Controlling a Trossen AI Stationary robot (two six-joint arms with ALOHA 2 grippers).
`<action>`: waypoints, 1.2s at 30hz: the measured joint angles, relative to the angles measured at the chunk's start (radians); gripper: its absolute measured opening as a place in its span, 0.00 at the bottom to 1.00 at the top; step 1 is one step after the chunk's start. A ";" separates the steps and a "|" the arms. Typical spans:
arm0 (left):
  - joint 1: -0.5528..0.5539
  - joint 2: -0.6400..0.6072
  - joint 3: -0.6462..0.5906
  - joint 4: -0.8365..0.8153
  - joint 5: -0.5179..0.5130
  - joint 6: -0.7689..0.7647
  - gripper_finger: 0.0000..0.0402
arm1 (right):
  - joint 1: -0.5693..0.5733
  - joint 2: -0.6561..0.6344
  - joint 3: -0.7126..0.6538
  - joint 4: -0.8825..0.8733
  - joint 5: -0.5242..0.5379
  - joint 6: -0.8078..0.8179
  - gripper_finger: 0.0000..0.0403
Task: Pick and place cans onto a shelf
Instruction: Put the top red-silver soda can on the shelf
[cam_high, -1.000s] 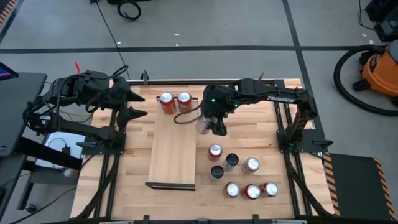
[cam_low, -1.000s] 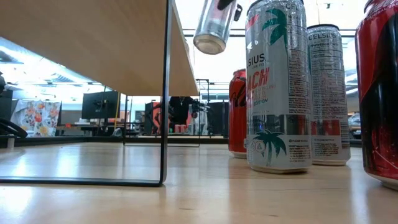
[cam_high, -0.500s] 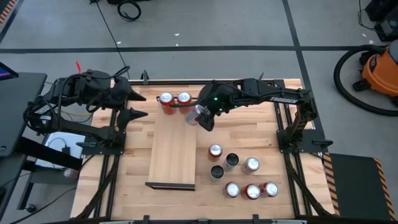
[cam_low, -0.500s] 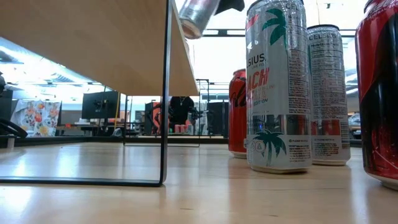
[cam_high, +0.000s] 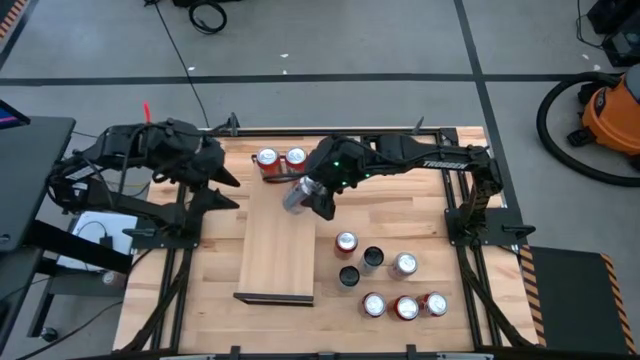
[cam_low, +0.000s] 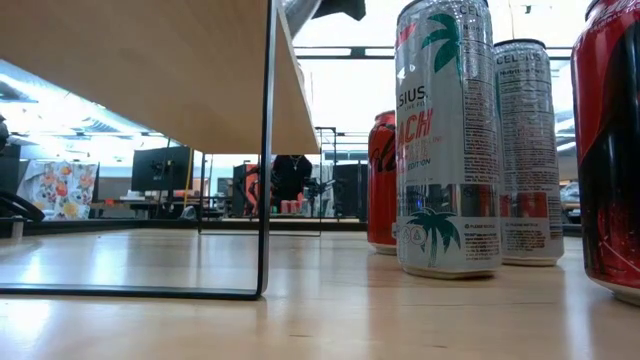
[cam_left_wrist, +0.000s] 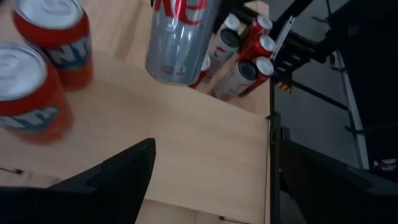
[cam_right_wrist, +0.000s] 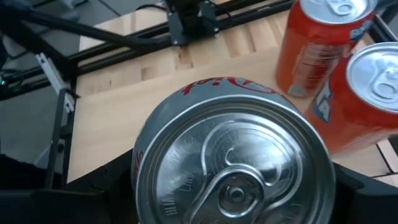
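The right gripper (cam_high: 306, 195) has moved left, and its jaws grip a silver can (cam_high: 295, 196). The can was over the bench; now it hangs tilted above the shelf (cam_high: 277, 250), near its 1 o'clock corner. Two red cans (cam_high: 281, 160) already stand at 12 o'clock. Handing it to the left gripper looks like the next step. The left gripper (cam_high: 222, 190) has begun to move at 10 o'clock, jaws wide.
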 joint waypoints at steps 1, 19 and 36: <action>-0.010 0.009 0.000 0.004 -0.003 -0.006 0.87 | 0.000 0.000 0.000 -0.001 -0.009 -0.011 0.80; -0.313 0.049 -0.169 0.261 -0.407 -0.142 0.87 | -0.009 -0.001 0.000 -0.035 -0.082 -0.226 0.80; -0.326 0.056 -0.507 0.779 -0.586 -0.147 0.87 | 0.018 0.008 0.011 0.016 -0.106 -0.307 0.80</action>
